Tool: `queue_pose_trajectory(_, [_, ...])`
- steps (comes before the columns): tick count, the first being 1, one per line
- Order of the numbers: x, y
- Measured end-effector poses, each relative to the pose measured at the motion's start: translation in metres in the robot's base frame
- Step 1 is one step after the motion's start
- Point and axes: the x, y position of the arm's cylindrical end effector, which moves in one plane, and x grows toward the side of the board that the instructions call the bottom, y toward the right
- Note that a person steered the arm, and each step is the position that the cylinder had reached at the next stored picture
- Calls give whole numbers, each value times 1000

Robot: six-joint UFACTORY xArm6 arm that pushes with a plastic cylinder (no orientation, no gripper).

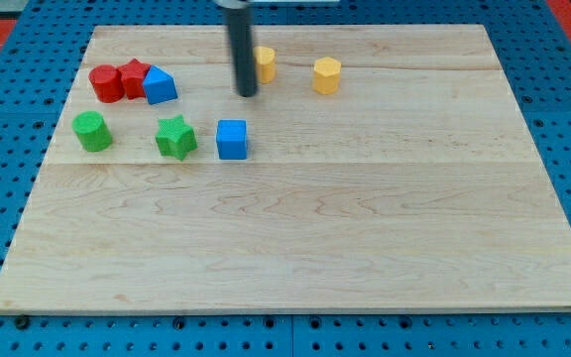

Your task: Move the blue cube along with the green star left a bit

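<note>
My tip sat on the wooden surface near the view's top, left of centre. No fingers on this rig, just the rod, so nothing was held or clamped.

Task things: the blue cube lay below the tip, toward the view's bottom and a touch to the view's left, w/ a clear gap between them. The green star sat just beside the cube on the view's left, roughly level w/ it, the two apart, not touching.

Other blocks: a green cylinder further to the view's left, in the same row as the star, also apart from it. Above that row, a tight cluster: red cylinder, a second red block (shape unclear, maybe star-like) and a blue block w/ a slanted top; these three looked touching or nearly so. That blue block was to the view's left of the tip, well apart.

A yellow block stood just right of the rod, partly hidden by it; cannot tell if they touched. Another yellow block, hexagon-ish, sat further to the view's right.
</note>
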Motion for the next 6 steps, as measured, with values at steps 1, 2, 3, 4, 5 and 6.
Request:
queue_pose_trajectory(1, [62,63])
queue_pose_trajectory(2, [91,16])
queue_pose_trajectory(3, [91,-46])
queue_pose_trajectory(4, [85,-78])
queue_pose_trajectory(5, [51,-96])
queue_pose_trajectory(6, [40,-137])
